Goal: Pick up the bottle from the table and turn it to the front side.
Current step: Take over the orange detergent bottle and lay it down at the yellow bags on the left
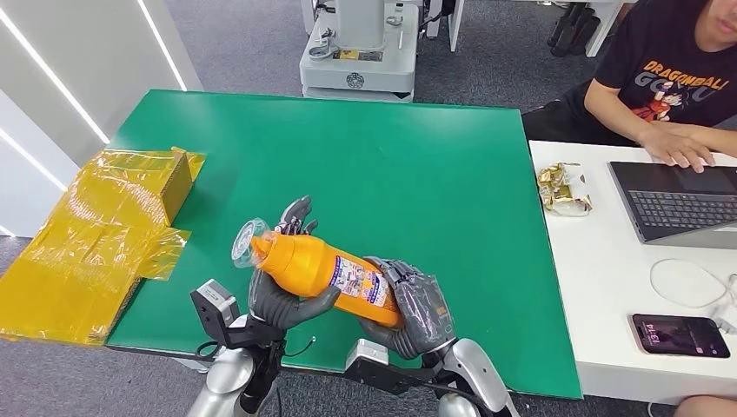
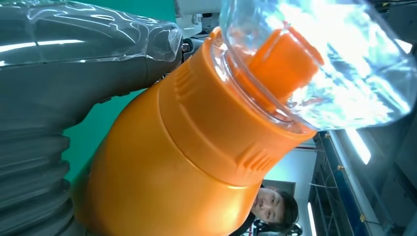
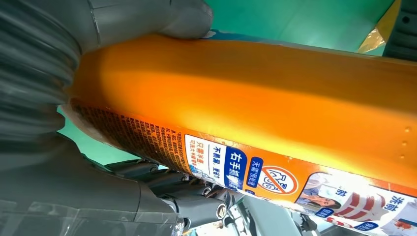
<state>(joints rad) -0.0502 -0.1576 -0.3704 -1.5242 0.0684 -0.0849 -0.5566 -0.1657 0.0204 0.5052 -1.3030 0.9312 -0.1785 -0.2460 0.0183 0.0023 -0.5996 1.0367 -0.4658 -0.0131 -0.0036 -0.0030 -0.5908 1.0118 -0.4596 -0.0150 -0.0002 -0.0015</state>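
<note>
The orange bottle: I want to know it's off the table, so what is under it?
Under the orange bottle is the green table; only the right robot hand holds it up, with the left hand open around it. The table directly beneath is covered.

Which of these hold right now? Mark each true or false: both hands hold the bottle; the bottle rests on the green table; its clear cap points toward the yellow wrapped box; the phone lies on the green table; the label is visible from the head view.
1. Both hands hold the orange bottle. False: the left hand is open near the cap end, the right hand grips the base end.
2. The bottle rests on the green table. False: it is held above it, tilted.
3. The clear cap points toward the yellow wrapped box. True.
4. The phone lies on the green table. False: it lies on the white table.
5. The label shows in the head view. True.
</note>
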